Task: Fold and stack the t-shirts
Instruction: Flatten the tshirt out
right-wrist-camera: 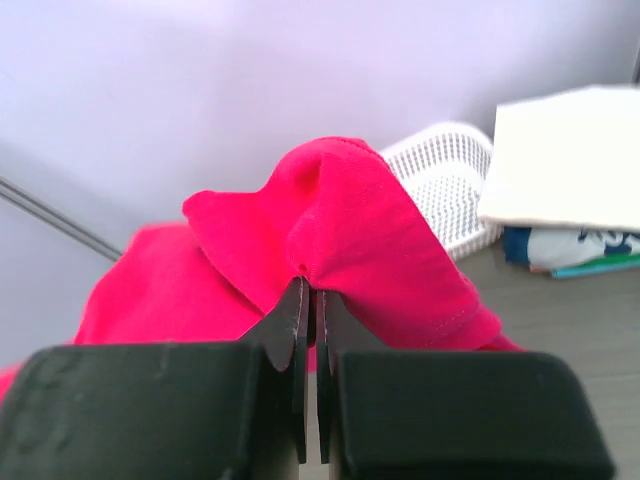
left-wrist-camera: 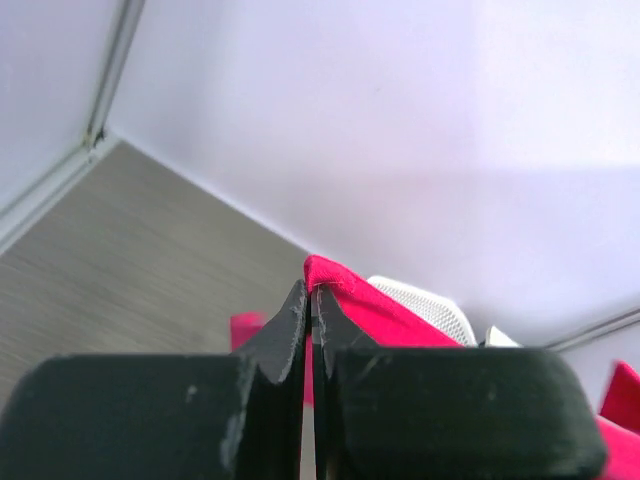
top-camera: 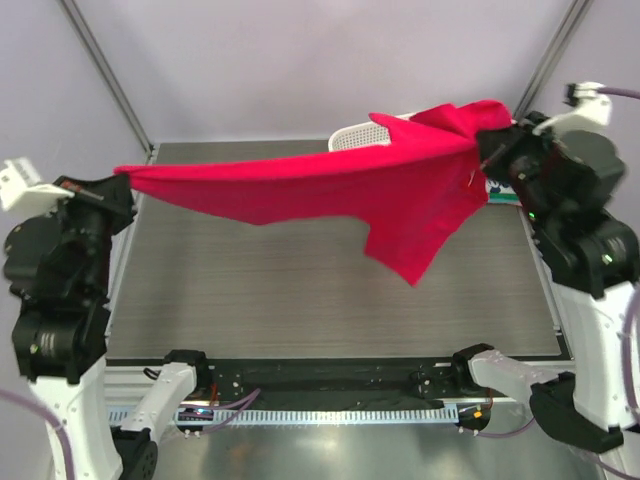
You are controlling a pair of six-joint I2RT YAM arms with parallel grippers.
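Grey table (top-camera: 300,300), pale walls (top-camera: 300,60); red t-shirt (top-camera: 330,185) hangs above (left claw (left-wrist-camera: 310,292), right claw (right-wrist-camera: 311,290) both pinching it).

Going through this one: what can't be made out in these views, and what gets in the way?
1. Top view: white basket, mostly behind the hanging red t-shirt; contents unseen.
2. The folded stack: top view, nearly all behind the red t-shirt and the right claw; right wrist view, cut by the frame edge, so no shirt count.
3. Left wrist view: most of the t-shirt, hidden by the left hand itself.
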